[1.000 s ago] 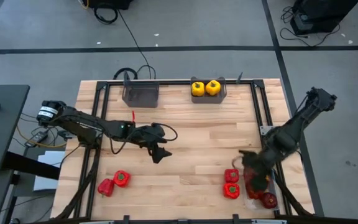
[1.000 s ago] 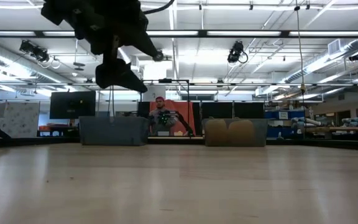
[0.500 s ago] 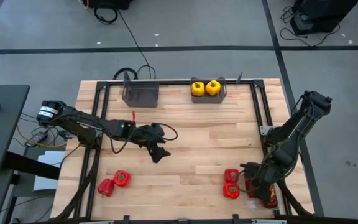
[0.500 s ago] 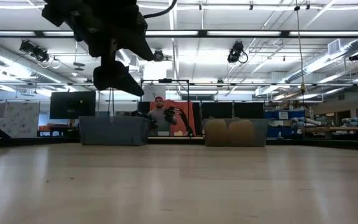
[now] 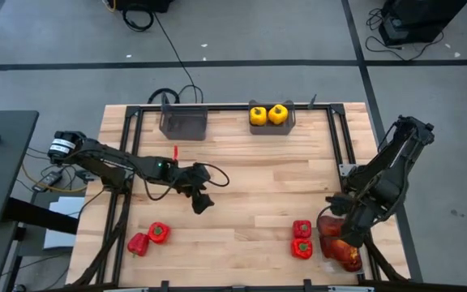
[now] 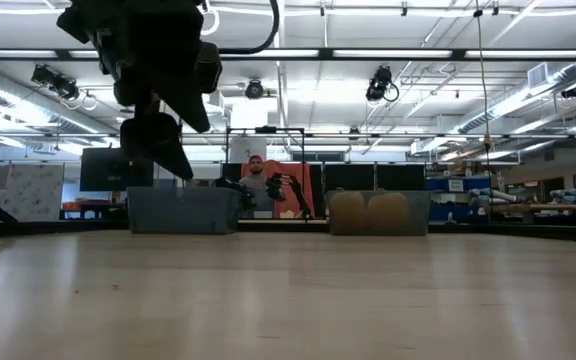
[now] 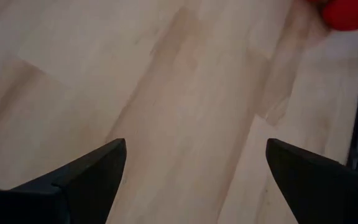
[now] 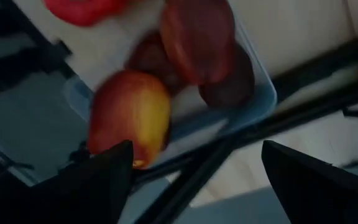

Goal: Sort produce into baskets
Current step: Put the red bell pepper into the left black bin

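Observation:
My right gripper (image 5: 343,237) is open and empty above the clear tray (image 8: 261,98) at the table's near right. The tray holds several apples, one red-yellow (image 8: 129,115) and darker ones (image 8: 197,37). Two red peppers (image 5: 302,239) lie on the table just left of the tray. Two more red peppers (image 5: 150,238) lie at the near left. My left gripper (image 5: 201,201) hangs open and empty above the bare table's middle left; it also shows in the low view (image 6: 158,140). Two yellow peppers (image 5: 267,115) sit in the far grey bin (image 5: 292,123).
An empty dark grey bin (image 5: 183,124) stands at the far left. A black metal frame (image 5: 335,146) runs along the table's edges. Bare wood lies between the two arms. A person (image 6: 256,185) shows in the room beyond the table.
My right gripper has gone toward the table's right edge and now hangs over the tray of apples. My left gripper has shifted a little toward the table's left and near edges and has turned its fingers downward.

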Controlling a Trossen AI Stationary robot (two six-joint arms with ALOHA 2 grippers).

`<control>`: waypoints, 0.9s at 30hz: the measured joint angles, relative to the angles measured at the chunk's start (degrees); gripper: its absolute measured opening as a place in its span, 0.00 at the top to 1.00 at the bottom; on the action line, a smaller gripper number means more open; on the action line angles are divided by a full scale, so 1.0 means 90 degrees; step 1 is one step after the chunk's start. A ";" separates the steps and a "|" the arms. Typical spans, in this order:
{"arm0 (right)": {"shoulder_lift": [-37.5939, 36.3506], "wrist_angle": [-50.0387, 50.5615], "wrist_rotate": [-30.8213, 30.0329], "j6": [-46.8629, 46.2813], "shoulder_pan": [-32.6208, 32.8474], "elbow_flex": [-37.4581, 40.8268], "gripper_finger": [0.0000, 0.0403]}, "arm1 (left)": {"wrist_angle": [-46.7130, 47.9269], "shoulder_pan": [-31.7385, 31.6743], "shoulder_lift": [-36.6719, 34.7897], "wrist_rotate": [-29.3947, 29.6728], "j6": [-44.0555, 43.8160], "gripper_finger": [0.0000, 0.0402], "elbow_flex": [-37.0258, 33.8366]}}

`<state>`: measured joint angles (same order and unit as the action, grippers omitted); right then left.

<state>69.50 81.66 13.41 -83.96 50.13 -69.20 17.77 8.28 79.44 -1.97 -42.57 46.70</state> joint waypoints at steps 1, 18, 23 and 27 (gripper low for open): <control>-0.0024 -0.0006 -0.0168 -0.0005 -0.0007 -0.0089 0.10 | 0.0021 0.0010 -0.0002 -0.0112 -0.0002 0.02 0.0000; -0.0017 -0.2046 -0.2856 0.0900 -0.0810 -0.0316 0.10 | 0.4835 0.0912 -0.1025 -0.0654 -0.1035 0.02 0.1367; -0.0017 -0.2610 -0.3446 0.1370 -0.1057 -0.0238 0.10 | 0.4757 0.1780 -0.0925 -0.0676 -0.2079 0.02 0.1389; 0.0000 -0.2880 -0.3824 0.1748 -0.1198 -0.0230 0.10 | 0.4842 0.2336 -0.0782 -0.0563 -0.2833 0.02 0.1379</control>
<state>69.50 55.74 -21.00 -68.23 39.35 -71.26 61.34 29.31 72.40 -7.03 -68.07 59.11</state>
